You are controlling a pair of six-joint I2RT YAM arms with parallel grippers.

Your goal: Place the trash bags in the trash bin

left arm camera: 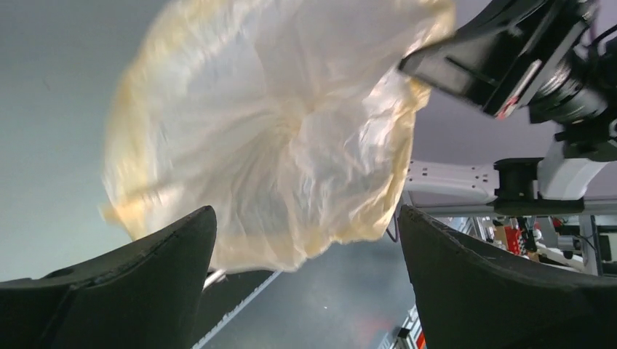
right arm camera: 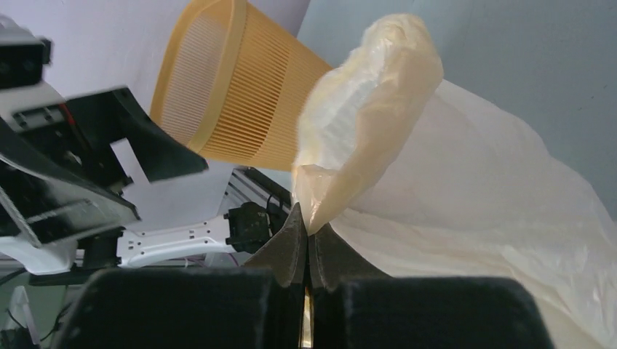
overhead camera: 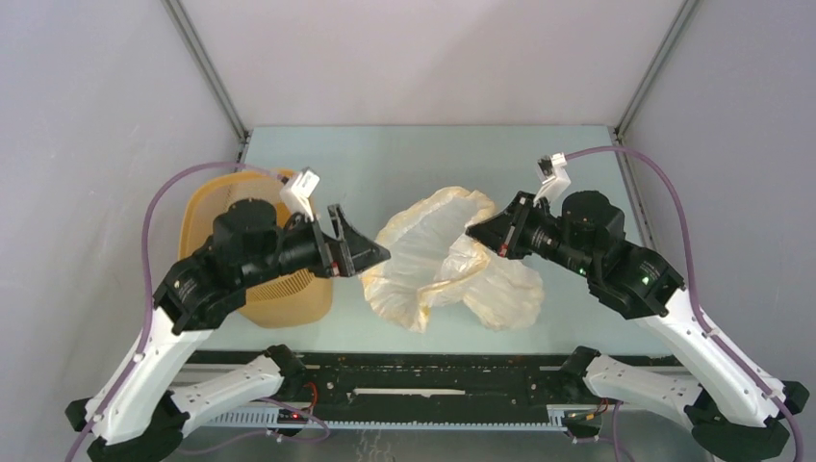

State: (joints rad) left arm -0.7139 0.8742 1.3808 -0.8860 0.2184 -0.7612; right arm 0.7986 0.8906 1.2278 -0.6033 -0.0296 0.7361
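Observation:
The trash bag [overhead camera: 433,258], thin cream-white film with a yellowish rim, hangs billowed over the table's middle. My right gripper [overhead camera: 478,231] is shut on its rim; in the right wrist view its jaws [right arm camera: 308,227] pinch a fold of the bag [right arm camera: 378,109]. My left gripper [overhead camera: 361,252] stands open just left of the bag, nothing between its fingers [left arm camera: 167,254]; the bag [left arm camera: 276,123] floats beyond them. The orange-yellow trash bin [overhead camera: 207,207] lies behind the left arm at the left, partly hidden, also seen as the trash bin [right arm camera: 225,87] in the right wrist view.
Grey side walls close in the table [overhead camera: 433,154] on left and right. A black rail [overhead camera: 433,371] with both arm bases runs along the near edge. Purple cables loop from each wrist.

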